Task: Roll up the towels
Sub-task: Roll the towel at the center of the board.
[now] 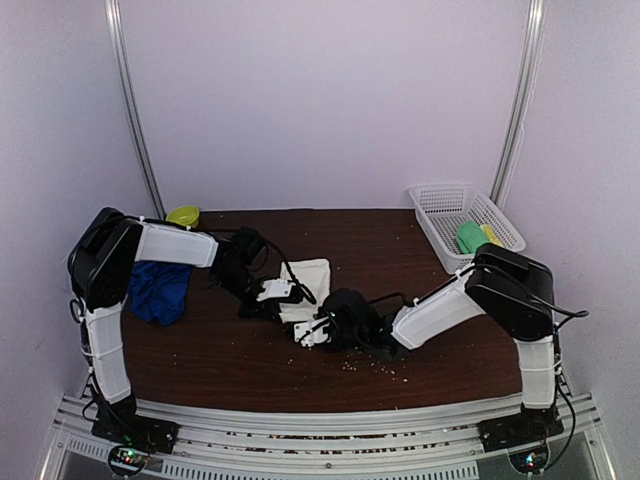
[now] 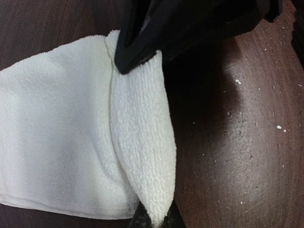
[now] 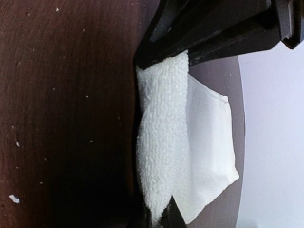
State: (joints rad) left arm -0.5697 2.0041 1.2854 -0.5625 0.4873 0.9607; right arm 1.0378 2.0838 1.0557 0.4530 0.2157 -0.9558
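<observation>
The cream-white towel (image 1: 312, 280) lies flat mid-table, its near edge lifted into a narrow fold (image 2: 142, 156). My left gripper (image 1: 281, 293) is shut on one end of that fold; in the left wrist view the cloth tapers down into its jaws (image 2: 159, 219). At the fold's other end my right gripper (image 1: 313, 331) pinches the cloth, which narrows between its fingers (image 3: 159, 219) in the right wrist view. Each wrist view shows the other gripper's black fingers (image 2: 142, 45) (image 3: 164, 50) at the far end of the fold. The royal blue towel (image 1: 160, 290) lies crumpled at the left, under my left arm.
A white mesh basket (image 1: 430, 205) stands at the back right with a green item (image 1: 470, 237) and a yellow one inside. A yellow-green bowl (image 1: 183, 214) sits at the back left. Pale crumbs (image 1: 385, 368) dot the dark wooden table (image 1: 380, 250) near its front edge.
</observation>
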